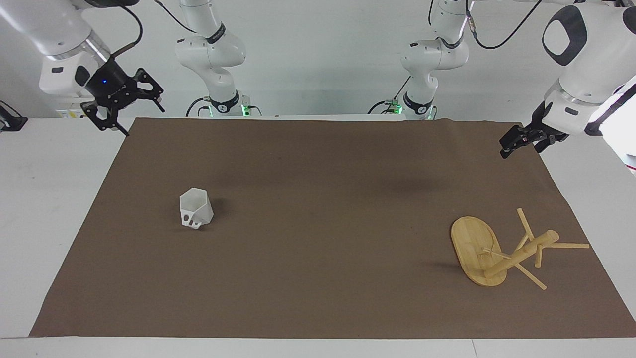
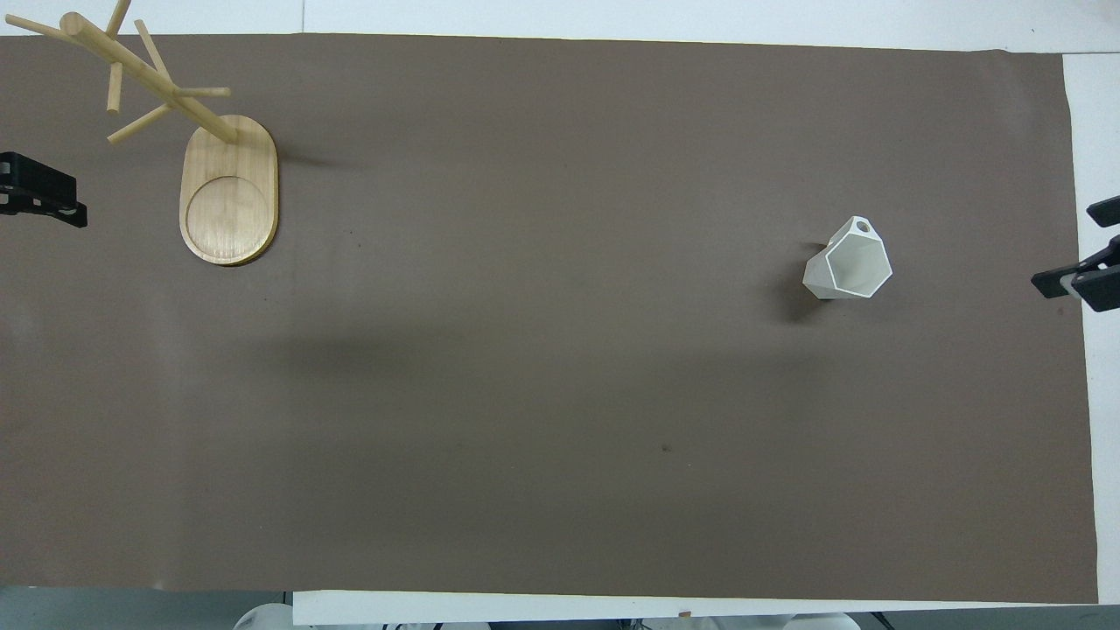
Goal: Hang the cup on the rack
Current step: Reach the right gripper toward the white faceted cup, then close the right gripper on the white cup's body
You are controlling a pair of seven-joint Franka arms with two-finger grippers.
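cup [image 1: 196,213] upright on the brown mat [image 1: 318,219], toward the right arm's end of the counter | rack [image 1: 502,251] standing toward the left arm's end | right tool [image 1: 136,117] fingers apart, over mat's corner | left tool [image 1: 522,144] raised over mat's edge, fingers' state unclear

In the overhead view the left hand [image 2: 35,194] is cut off by the picture's edge, with only its dark tips showing, and whether its fingers are parted cannot be told. The right hand [image 2: 1085,267] is likewise cropped at that view's other edge. The rack [image 2: 166,96] runs off the top there, one peg ending out of sight. In the facing view the cup [image 1: 196,209] hides its own inside, and its handle is too small to make out clearly.
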